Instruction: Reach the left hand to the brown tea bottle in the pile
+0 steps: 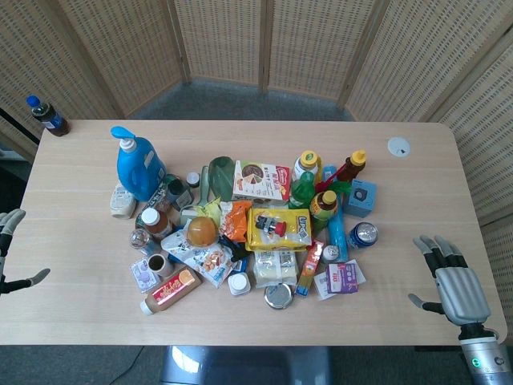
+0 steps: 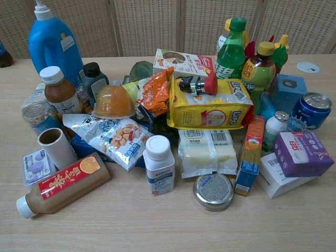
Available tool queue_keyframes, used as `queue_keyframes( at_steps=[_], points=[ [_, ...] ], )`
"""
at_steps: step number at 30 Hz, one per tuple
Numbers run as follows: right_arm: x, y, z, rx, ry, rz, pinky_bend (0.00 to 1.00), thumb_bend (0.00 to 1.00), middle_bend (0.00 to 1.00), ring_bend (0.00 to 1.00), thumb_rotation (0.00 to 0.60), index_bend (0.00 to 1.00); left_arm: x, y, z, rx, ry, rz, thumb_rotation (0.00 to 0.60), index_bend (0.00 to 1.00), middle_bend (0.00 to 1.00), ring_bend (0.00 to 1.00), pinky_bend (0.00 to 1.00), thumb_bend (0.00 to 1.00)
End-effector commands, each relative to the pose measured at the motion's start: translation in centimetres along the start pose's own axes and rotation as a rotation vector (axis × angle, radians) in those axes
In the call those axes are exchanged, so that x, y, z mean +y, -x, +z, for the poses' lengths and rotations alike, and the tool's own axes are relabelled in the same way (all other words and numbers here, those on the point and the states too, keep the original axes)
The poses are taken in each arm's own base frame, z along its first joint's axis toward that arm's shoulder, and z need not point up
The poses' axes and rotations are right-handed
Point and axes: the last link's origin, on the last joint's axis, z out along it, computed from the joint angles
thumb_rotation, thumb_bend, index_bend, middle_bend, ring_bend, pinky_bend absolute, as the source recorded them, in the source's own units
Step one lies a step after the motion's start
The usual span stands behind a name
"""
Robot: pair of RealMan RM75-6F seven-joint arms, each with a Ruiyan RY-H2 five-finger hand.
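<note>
The brown tea bottle [image 1: 152, 222] [image 2: 59, 92] stands upright with a white cap on the left side of the pile, just in front of the blue detergent jug [image 1: 138, 167] [image 2: 51, 44]. My left hand [image 1: 10, 223] shows only at the left edge of the head view, off the table's left side. Its fingers are spread, it holds nothing, and it is well clear of the bottle. My right hand [image 1: 453, 281] lies open near the table's front right corner, away from the pile. The chest view shows neither hand.
A beige bottle with a red label [image 1: 171, 290] [image 2: 60, 184] lies at the pile's front left. A clear jar [image 1: 139, 238] [image 2: 34, 114], a paper tube [image 1: 157, 263] [image 2: 55, 146] and an orange jelly cup [image 1: 201, 231] [image 2: 112, 101] crowd the brown bottle. A dark bottle [image 1: 46, 115] stands at the far left corner.
</note>
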Motion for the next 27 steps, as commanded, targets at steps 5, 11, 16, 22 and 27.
queue_keyframes(
  at_steps=[5, 11, 16, 22, 27],
  points=[
    [0.1, 0.1, 0.0, -0.006, 0.0, -0.004, 0.0, 0.0, 0.0, 0.0, 0.6, 0.0, 2.2, 1.8, 1.3, -0.022, 0.046, -0.044, 0.6, 0.0, 0.0, 0.0, 0.0, 0.04],
    [0.0, 0.2, 0.0, -0.007, 0.0, -0.006, 0.0, 0.0, 0.0, 0.0, 0.6, 0.0, 4.9, 4.4, 4.9, -0.052, 0.066, -0.102, 0.6, 0.0, 0.0, 0.0, 0.0, 0.05],
    [0.1, 0.2, 0.1, -0.008, 0.005, -0.004, 0.0, 0.0, 0.0, 0.0, 0.6, 0.0, 7.5, 6.9, 7.7, -0.094, 0.084, -0.14, 0.6, 0.0, 0.0, 0.0, 0.0, 0.05],
    [0.4, 0.1, 0.2, -0.006, 0.011, 0.005, 0.0, 0.0, 0.0, 0.0, 0.6, 0.0, 11.3, 9.5, 9.4, -0.147, 0.122, -0.177, 0.6, 0.0, 0.0, 0.0, 0.0, 0.04],
    [0.6, -0.2, 0.2, 0.0, 0.015, 0.019, 0.0, 0.0, 0.0, 0.0, 0.6, 0.0, 13.2, 11.3, 9.9, -0.184, 0.125, -0.193, 0.6, 0.0, 0.0, 0.0, 0.0, 0.04]
  ],
)
